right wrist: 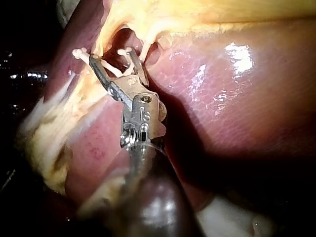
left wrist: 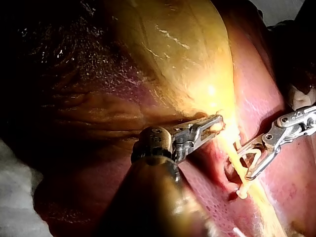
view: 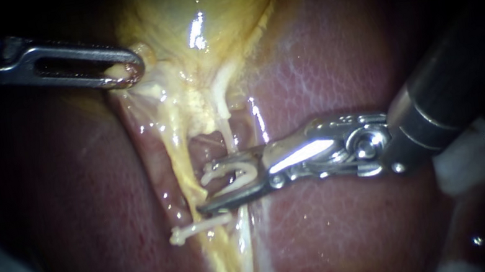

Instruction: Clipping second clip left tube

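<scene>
— What has been done?
— A first clip (view: 195, 229) is seated on the left tube (view: 176, 157), and the gallbladder (view: 207, 9) is clamped by the left instrument (view: 127, 75).
— And what is left?
— The second clip (view: 235, 174) is held gaping in the right instrument (view: 203, 192), beside the tube near the first. It is judged not yet squeezed closed.
</scene>
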{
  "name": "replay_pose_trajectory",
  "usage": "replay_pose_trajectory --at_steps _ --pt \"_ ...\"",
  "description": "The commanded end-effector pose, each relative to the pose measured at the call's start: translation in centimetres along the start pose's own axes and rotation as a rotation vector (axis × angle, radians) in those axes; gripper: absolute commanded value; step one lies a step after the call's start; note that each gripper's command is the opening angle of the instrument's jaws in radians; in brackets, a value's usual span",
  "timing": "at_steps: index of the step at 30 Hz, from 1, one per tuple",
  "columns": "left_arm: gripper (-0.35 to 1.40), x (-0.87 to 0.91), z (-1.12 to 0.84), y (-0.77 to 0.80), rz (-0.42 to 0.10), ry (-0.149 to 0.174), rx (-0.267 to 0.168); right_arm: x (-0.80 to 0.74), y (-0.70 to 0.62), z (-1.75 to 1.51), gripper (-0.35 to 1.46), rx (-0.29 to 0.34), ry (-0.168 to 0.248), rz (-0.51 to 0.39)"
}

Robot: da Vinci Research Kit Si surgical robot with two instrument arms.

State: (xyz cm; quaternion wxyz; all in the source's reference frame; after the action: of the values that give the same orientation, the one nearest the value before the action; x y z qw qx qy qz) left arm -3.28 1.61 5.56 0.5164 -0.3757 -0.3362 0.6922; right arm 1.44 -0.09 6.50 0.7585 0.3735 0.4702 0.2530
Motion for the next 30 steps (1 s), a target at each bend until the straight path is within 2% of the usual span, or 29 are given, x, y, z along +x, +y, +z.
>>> replay_pose_trajectory --at_steps 1,8,12,21,30 --pt "-0.35 0.00 0.00 0.00 0.000 0.000 0.000 0.00 0.00 -0.01 0.50 0.003 -0.001 0.000" --pt "-0.35 0.00 0.00 0.00 0.000 0.000 0.000 -0.03 0.00 -0.05 0.50 0.033 0.004 -0.007" --pt "-0.35 0.00 -0.01 0.00 0.000 0.000 0.000 -0.04 0.00 -0.08 0.50 0.089 0.026 -0.027" --pt "-0.35 0.00 -0.01 0.00 0.000 0.000 0.000 -0.06 0.05 -0.11 0.50 0.201 0.050 0.034" --pt "-0.35 0.00 -0.01 0.00 0.000 0.000 0.000 -0.11 0.20 -0.10 0.50 0.210 0.061 0.061"
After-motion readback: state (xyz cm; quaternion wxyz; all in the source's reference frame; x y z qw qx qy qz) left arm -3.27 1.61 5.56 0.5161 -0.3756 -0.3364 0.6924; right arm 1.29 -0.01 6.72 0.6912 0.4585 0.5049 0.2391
